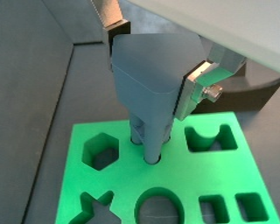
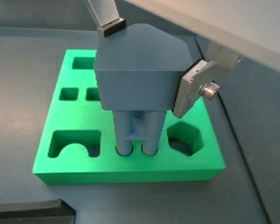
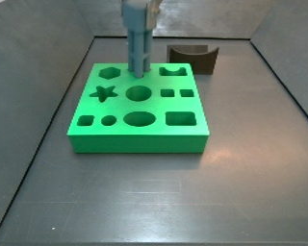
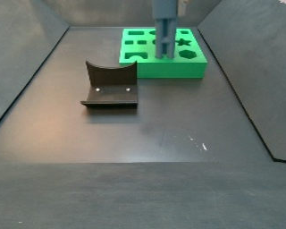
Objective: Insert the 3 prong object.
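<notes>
My gripper [image 1: 154, 63] is shut on the head of the 3 prong object [image 1: 149, 74], a tall blue-grey piece held upright with its prongs pointing down; both also show in a wrist view, the gripper [image 2: 150, 59] and the piece [image 2: 136, 74]. The prong tips [image 2: 133, 149] stand at the mouths of small round holes in the green block [image 2: 73, 162], between its hexagon hole [image 1: 101, 151] and its notched hole [image 1: 209, 137]. How deep they sit I cannot tell. Both side views show the piece [image 3: 138, 43] [image 4: 166, 27] upright over the block [image 3: 138, 135] [image 4: 188, 67].
The dark fixture [image 4: 110, 87] stands on the floor in front of the block in a side view, and behind it in a side view [image 3: 195, 58]. The block has star, round, oval and square holes. Grey walls [image 3: 279, 86] bound the floor.
</notes>
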